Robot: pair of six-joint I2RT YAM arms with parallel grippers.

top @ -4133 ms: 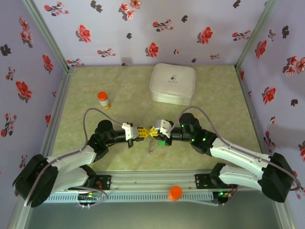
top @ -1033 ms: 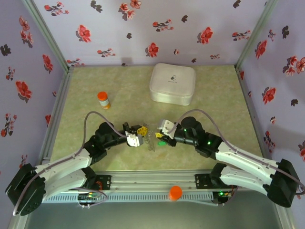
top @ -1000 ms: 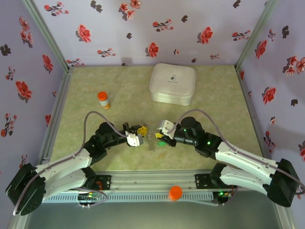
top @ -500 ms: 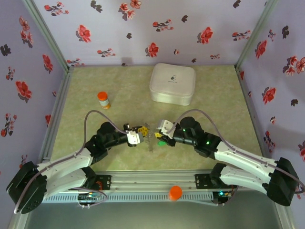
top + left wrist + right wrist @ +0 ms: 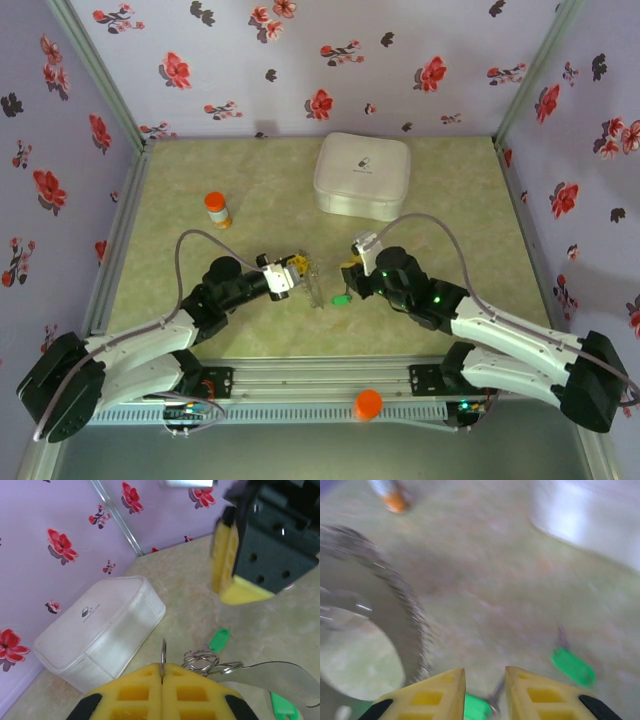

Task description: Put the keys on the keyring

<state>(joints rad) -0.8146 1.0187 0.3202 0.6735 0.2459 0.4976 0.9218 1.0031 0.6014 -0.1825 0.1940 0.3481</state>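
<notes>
The left hand (image 5: 162, 669) is shut on the keyring (image 5: 400, 600), whose thin edge is gripped between its pads. The right hand (image 5: 485, 672) is held slightly open and empty beside the keyring. Both green keys (image 5: 572, 666) are seen lying on the tabletop (image 5: 520, 580) below the keyring.

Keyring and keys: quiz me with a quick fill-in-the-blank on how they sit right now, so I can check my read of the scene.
1. The thin silver metal keyring is pinched between the ____ fingers of the left gripper.
2. ____ small green-headed keys lie loose on the beige table, not yet on the ring.
3. The little bottle standing on the table's left side has an ____ cap.

Missing words: yellow; two; orange
</notes>
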